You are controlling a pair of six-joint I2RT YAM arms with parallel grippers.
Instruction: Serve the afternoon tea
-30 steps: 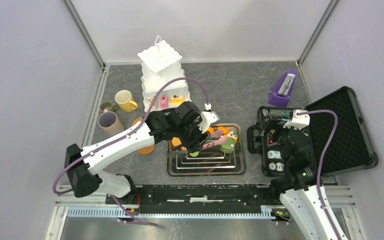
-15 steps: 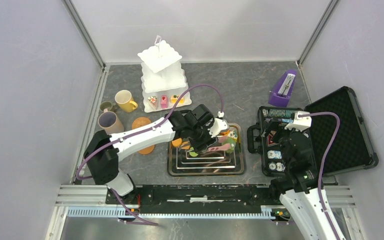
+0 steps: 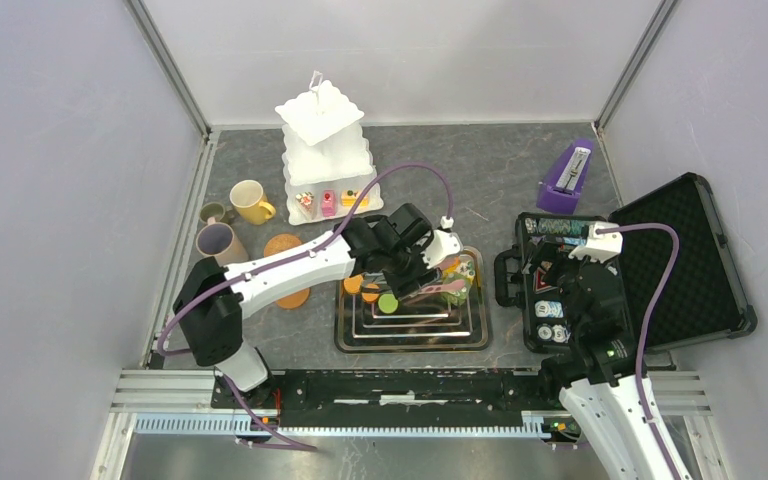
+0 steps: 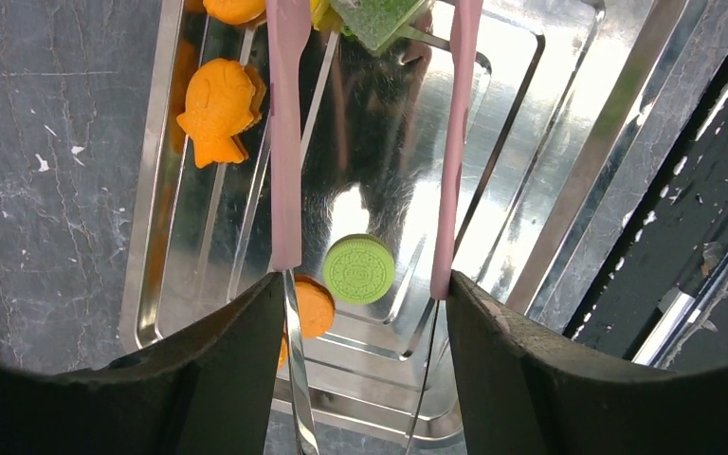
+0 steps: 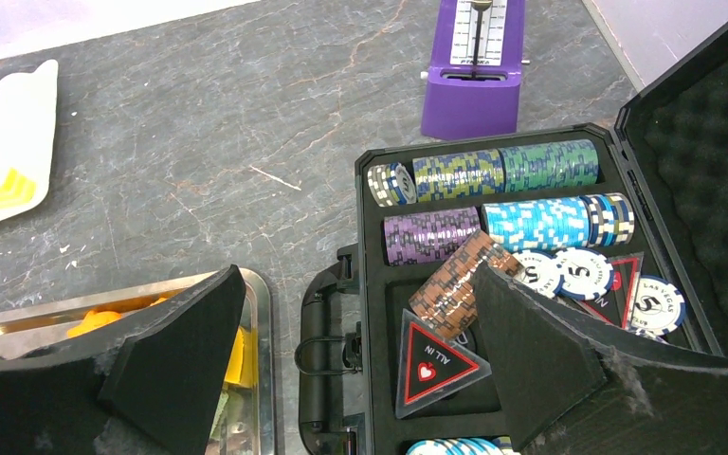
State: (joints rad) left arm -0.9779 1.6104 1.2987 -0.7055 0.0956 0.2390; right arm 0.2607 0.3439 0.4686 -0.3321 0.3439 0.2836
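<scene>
On the table (image 3: 480,170), the open case (image 3: 680,260) is set at 3 o'clock from the tray (image 3: 460,340). The stand (image 3: 322,140) is placed at 11 o'clock from the tray, with small cakes (image 3: 327,202) seen on its lowest tier, and the three mugs (image 3: 250,202) are grouped at 10 o'clock. The right gripper (image 5: 358,284) is spread wide and empty above the chips (image 5: 521,223) in the case, whereas the left gripper (image 4: 365,289) is part open, holding pink tongs (image 4: 284,142) over the tray. In the left wrist view, a green biscuit (image 4: 358,269) is seen lying on the tray between the spread tong arms, with orange biscuits (image 4: 218,109) at 8 and 11 o'clock from it.
</scene>
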